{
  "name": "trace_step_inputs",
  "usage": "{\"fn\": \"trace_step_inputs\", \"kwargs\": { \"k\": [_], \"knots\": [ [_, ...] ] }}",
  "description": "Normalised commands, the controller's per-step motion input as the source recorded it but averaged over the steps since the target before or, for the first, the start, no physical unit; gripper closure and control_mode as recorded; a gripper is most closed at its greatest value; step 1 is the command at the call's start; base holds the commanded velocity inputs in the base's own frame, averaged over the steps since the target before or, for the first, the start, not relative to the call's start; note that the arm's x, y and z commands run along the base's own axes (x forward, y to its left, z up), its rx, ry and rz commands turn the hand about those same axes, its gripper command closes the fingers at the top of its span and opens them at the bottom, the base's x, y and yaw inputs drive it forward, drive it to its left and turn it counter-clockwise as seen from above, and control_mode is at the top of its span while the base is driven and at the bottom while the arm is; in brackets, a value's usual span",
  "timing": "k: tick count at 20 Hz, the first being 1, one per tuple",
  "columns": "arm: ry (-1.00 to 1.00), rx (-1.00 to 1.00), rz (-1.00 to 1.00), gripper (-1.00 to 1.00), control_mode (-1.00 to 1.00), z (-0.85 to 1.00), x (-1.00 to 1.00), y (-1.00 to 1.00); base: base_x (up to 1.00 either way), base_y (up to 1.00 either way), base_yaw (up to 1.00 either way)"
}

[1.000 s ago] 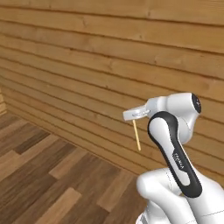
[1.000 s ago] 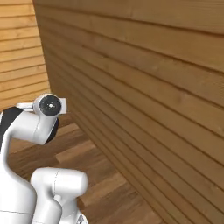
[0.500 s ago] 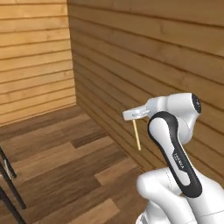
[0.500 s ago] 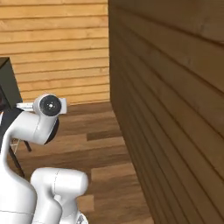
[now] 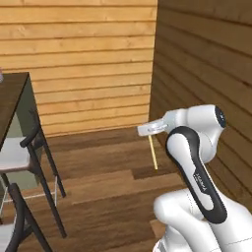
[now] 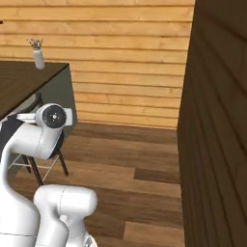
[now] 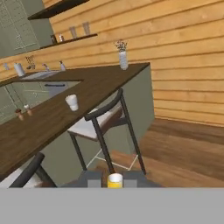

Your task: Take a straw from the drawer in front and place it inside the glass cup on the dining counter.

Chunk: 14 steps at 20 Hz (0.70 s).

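Note:
My gripper (image 5: 149, 132) is shut on the straw (image 5: 153, 153), a thin pale-yellow stick that hangs down from the fingers over the wooden floor. In the hand view the straw's end (image 7: 115, 179) sits between the two grey fingertips. The glass cup (image 7: 72, 102), small and whitish, stands upright on the dining counter (image 7: 100, 83), well ahead and to the left in the hand view. The dark wood counter slab (image 5: 10, 96) is at the left edge of the left base view, and the same slab (image 6: 21, 79) is at the left in the right base view. The drawer is out of view.
Dark-framed chairs with pale seats (image 7: 98, 123) (image 5: 17, 155) stand along the counter's side. A white vase (image 7: 123, 59) stands near the counter's far end. Small shakers (image 7: 19, 114) stand to the left of the cup. A dark plank wall (image 6: 217, 120) runs close on the right.
The whole scene has slid right in both base views as the base turned. The counter and chairs have come in from the left. The arm still holds the straw the same way.

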Motion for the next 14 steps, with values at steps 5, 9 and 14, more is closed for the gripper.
{"fn": "trace_step_inputs", "kwargs": {
  "k": [5,9,14],
  "knots": [
    [0.0,0.0,0.0,1.0,1.0,0.0,0.0,0.0,1.0,-0.32,0.62],
    [0.0,0.0,0.0,1.0,1.0,0.0,0.0,0.0,0.99,-0.37,0.68],
    [0.0,0.0,0.0,1.0,1.0,0.0,0.0,0.0,0.93,-0.42,0.7]
  ]
}}
